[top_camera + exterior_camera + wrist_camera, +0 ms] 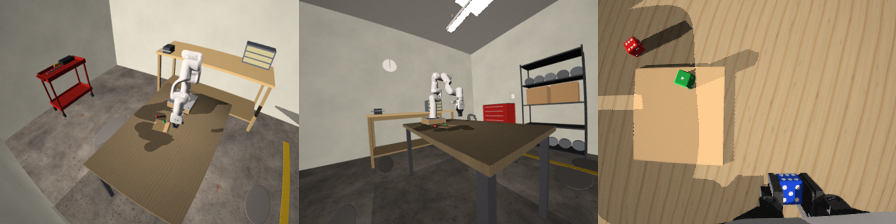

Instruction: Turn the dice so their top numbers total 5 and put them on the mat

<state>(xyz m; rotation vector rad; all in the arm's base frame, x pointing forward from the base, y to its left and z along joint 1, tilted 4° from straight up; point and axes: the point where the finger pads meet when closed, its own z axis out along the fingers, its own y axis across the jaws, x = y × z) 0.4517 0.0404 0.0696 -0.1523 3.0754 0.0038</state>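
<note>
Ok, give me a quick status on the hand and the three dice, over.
Hand shut on blue die, held above the table. Green die on the mat near its edge. Red die off the mat, on the table. Nothing blocking the mat.

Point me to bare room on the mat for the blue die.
The mat is bare below and left of the green die, which sits at its top edge near the middle; it's crowded there. The red die lies off the mat, beyond the top-left corner. The gripper holds the blue die.

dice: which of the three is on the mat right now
The green die, near the mat's edge. The red die sits on the table; the blue die is in the gripper.
</note>
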